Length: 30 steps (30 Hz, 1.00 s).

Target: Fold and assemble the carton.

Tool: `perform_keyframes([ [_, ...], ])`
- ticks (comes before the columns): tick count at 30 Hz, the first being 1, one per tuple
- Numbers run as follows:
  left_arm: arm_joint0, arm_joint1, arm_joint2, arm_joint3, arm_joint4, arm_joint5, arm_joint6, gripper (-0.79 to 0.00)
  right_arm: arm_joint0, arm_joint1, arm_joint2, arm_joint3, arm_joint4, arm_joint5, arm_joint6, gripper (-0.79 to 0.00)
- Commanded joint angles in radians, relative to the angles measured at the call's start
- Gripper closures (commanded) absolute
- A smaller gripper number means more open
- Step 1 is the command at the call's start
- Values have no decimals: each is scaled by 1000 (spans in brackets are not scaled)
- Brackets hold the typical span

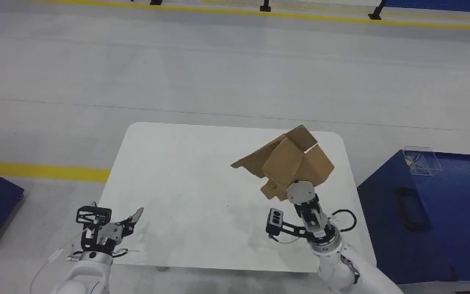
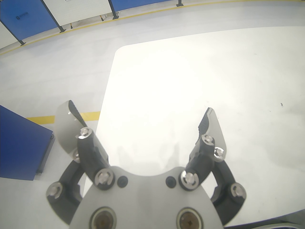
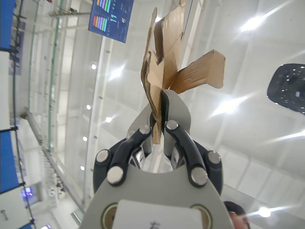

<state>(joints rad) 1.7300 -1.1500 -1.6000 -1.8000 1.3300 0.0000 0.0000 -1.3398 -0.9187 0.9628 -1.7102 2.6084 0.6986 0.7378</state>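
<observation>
Item 1, left gripper [image 2: 140, 109]: one, stationed over the near left corner of the table [image 1: 191, 169]; its jaws are spread wide and nothing is held between them. Item 2, table: one, white, with rounded corners. Item 3, carton [image 1: 294, 165]: one, brown corrugated board, partly opened, with several flaps splayed in different directions; it is found over the right half of the table, held up on end above the right gripper, and it appears to be lifted off the surface, though contact at its far edge cannot be ruled out. Item 4, right gripper [image 3: 159, 106]: one, pointed upward and clamped tight on a lower edge of the carton, where layers of board are pinched between the pads. Item 5, blue cabinet [image 1: 411, 220]: one, beside the table on the right, with one clear container [image 1: 420, 158] set on top. Handling note, offered as a judgement: the step in hand is taken to be presenting the carton for folding. A single edge pinch is likely to let the board swing, so the carton is best lowered until one panel is braced on the table, and the idle left gripper is best brought across to a loose flap before any crease is pressed.
</observation>
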Motion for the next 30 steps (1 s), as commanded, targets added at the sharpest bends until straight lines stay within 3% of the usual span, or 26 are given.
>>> perform_keyframes([
  [1,0,0,0,0,0,0,0,-785,4,-8,-7,5,-9,-1,-24,0],
  [4,0,0,0,0,0,0,0,-785,15,-16,21,1,-98,-35,6,0],
  [6,0,0,0,0,0,0,0,-785,26,-19,66,-15,-294,-115,97,0],
  [10,0,0,0,0,0,0,0,-785,28,-20,164,-15,-694,-366,334,0],
  [14,0,0,0,0,0,0,0,-785,29,-10,297,3,-999,-656,449,0],
  [17,0,0,0,0,0,0,0,-785,13,0,401,0,-1256,-886,494,0],
  [19,0,0,0,0,0,0,0,-785,-9,5,447,-13,-1383,-981,510,0],
  [25,0,0,0,0,0,0,0,-785,-65,9,481,-15,-1741,-1182,565,0],
  [30,0,0,0,0,0,0,0,-785,-65,-1,412,30,-1973,-1287,494,0],
])
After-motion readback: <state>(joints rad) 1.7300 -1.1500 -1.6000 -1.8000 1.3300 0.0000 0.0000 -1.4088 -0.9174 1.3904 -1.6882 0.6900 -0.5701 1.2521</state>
